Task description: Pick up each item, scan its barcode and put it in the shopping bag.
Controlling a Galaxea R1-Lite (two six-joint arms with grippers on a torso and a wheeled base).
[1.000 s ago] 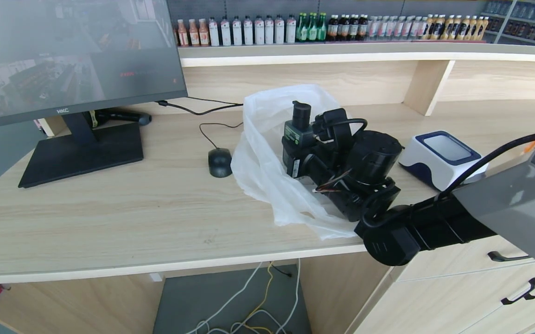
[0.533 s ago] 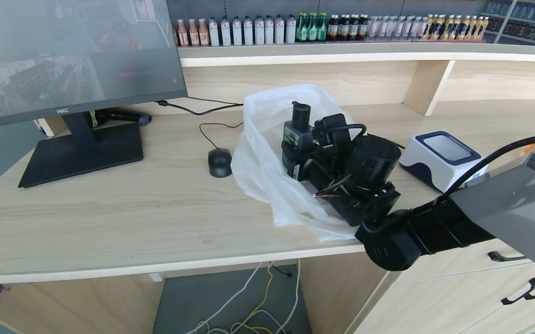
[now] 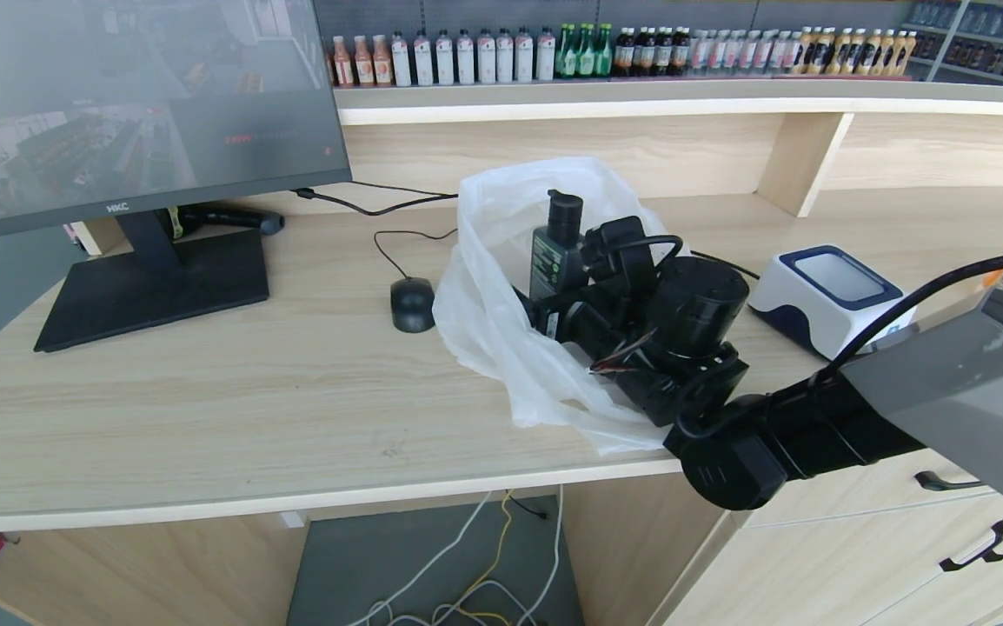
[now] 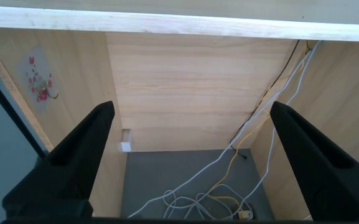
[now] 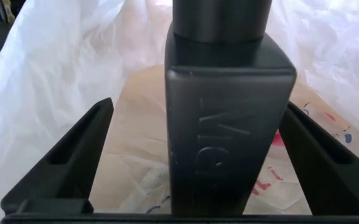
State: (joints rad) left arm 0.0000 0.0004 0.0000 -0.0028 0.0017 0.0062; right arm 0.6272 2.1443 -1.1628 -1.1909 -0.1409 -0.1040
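Standing upright inside the white plastic shopping bag, a dark bottle with a black cap rises above the crumpled rim. The bag lies open on the counter, its lower part reaching close to the front edge, between the mouse and the white and blue scanner, which sits toward the right end of the counter.

The right gripper is lowered into the mouth of the bag, at the base of the bottle. In the right wrist view its jaws are spread, one on each side of the bottle, with a gap of bag plastic visible between each jaw and the bottle's wall, so the right gripper does not pinch it. On the bag's floor some red and blue marks show beside the bottle; it is not possible to tell what they are.

The left gripper is held out in front of the counter's front edge with its jaws spread and nothing between them, facing the space under the counter.

A monitor stands at the back left corner of the counter. Many bottles line the shelf behind.
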